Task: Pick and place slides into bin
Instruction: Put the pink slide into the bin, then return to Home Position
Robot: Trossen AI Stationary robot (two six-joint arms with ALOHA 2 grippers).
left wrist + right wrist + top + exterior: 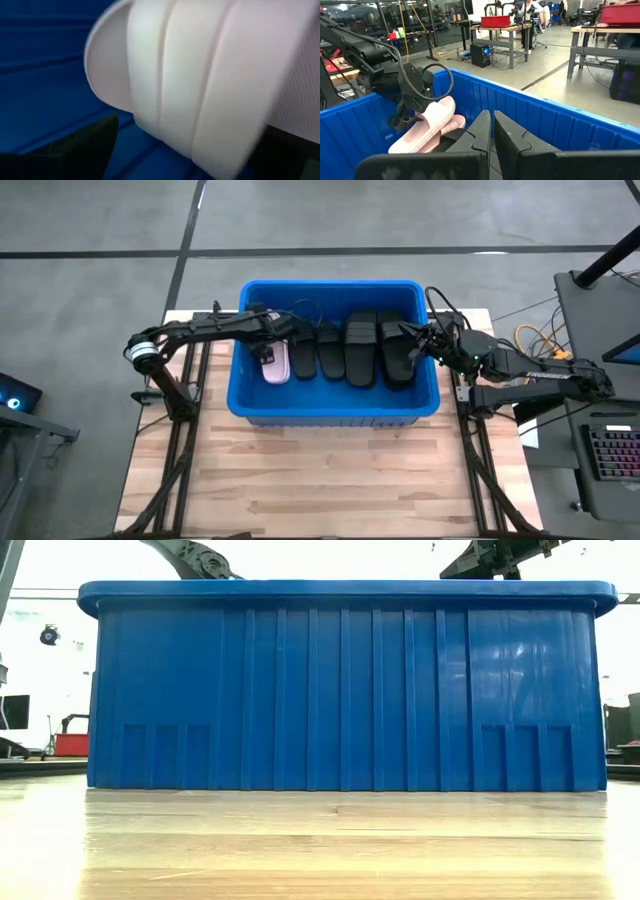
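The blue bin (335, 408) stands mid-table and fills the low view (340, 690). Several black slides (360, 350) lie side by side on its floor. My left gripper (265, 345) is inside the bin's left part, open over a pale pink slide (275, 363), which also shows in the right wrist view (427, 127). A second pink slide (456, 122) lies under it. My right gripper (412, 345) is shut and empty over the bin's right part, above a black slide. My left gripper is over the pink slide by its ribbed strap (200, 75). The fingers come from above and from the table's left. The slide is tilted, one end (449, 103) raised.
The bin's tall walls (555, 120) surround my left gripper. Bare wooden tabletop (320, 480) lies in front of the bin. Cables (535, 340) and a dark side table (600, 320) stand to the right. Workbenches show in the room beyond.
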